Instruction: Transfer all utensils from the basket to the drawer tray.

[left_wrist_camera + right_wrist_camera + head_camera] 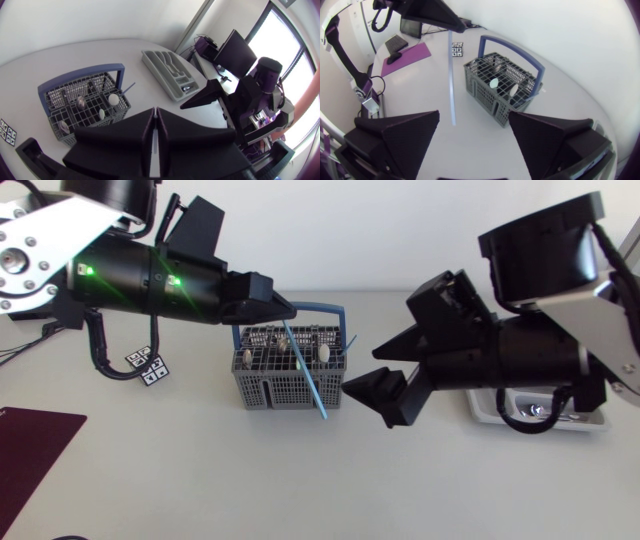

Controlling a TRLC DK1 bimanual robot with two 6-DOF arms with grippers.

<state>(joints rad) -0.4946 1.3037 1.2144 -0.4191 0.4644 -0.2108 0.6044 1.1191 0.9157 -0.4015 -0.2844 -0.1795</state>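
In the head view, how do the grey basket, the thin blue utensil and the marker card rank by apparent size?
1. grey basket
2. thin blue utensil, long but narrow; hanging nearer the camera, so somewhat unsure
3. marker card, clearly smallest

On the white bench I see a small black-and-white marker card in the left part. A dark purple mat lies at the left edge.

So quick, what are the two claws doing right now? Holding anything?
Left gripper: shut on a blue utensil.
Right gripper: open, holding nothing.
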